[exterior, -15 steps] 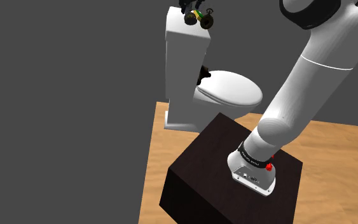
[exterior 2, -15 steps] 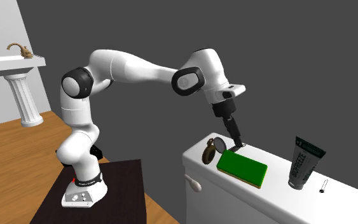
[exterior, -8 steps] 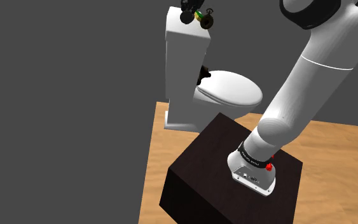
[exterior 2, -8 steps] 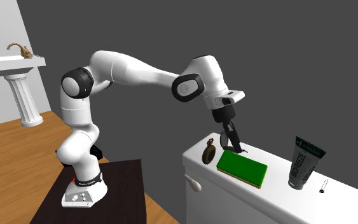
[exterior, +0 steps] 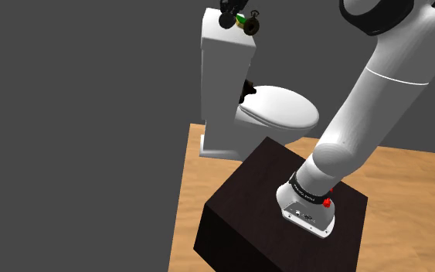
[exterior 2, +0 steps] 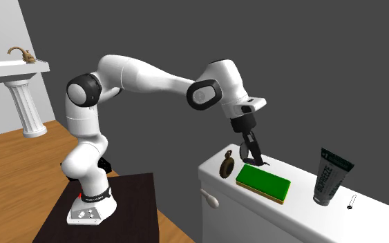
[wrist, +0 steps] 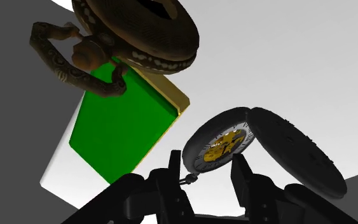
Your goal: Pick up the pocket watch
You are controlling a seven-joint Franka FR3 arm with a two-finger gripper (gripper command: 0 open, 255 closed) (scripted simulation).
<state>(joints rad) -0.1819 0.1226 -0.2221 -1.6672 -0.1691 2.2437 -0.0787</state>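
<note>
An open pocket watch (wrist: 220,145) with a gold and white dial and a dark lid (wrist: 298,156) swung aside sits between my fingers. My black gripper (wrist: 209,164) is shut on its case, one finger on each side. A second, closed bronze pocket watch (wrist: 139,28) with a ring lies just beyond, next to a green block (wrist: 123,124). In the second exterior view my gripper (exterior 2: 257,159) points down at the white toilet tank lid (exterior 2: 303,207), right of the bronze watch (exterior 2: 228,166) and behind the green block (exterior 2: 263,183). In the shoulder view my gripper (exterior: 229,15) is atop the tank (exterior: 225,77).
A dark tube (exterior 2: 331,176) stands on the tank lid's far end, with a small pin (exterior 2: 352,202) beside it. The toilet seat (exterior: 281,108) lies shut below. A pedestal sink (exterior 2: 20,76) stands at the second exterior view's left. My dark stand (exterior 2: 130,207) rests on a wooden floor.
The fingers have closed from wide apart onto the open pocket watch. The hand has tilted and shifted slightly; the watch's dark lid, seen earlier beside the bronze watch, is now behind the gripper.
</note>
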